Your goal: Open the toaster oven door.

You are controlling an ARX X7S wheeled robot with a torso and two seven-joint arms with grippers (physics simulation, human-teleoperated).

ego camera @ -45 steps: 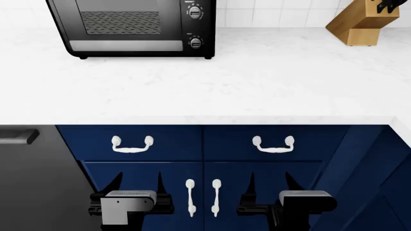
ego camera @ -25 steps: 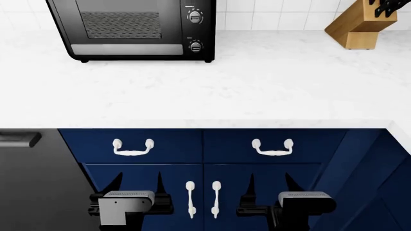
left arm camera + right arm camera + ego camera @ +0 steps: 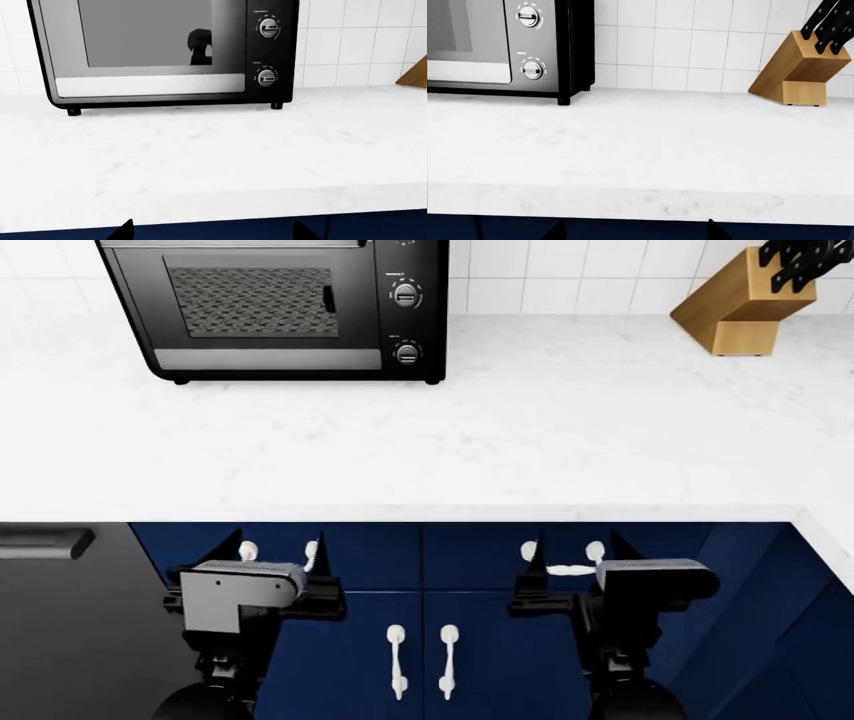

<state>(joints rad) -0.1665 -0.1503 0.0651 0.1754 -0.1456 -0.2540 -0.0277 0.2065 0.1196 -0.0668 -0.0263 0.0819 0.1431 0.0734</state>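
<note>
The toaster oven stands at the back left of the white countertop, glossy black with round knobs at its right. Its door is shut flat against the front, with the grey strip along its lower edge. The left wrist view faces the door head on; the right wrist view catches only the oven's knob side. My left gripper and right gripper hang open and empty just below the counter's front edge, well short of the oven. Only their fingertips show in the wrist views.
A wooden knife block sits at the back right against the tiled wall. Navy cabinet fronts with white handles fill the space under the counter. A black appliance front is at the lower left.
Both grippers have risen from low in front of the cabinet doors to just under the counter edge. The head view has shifted, showing more of the oven. Both grippers stay open.
</note>
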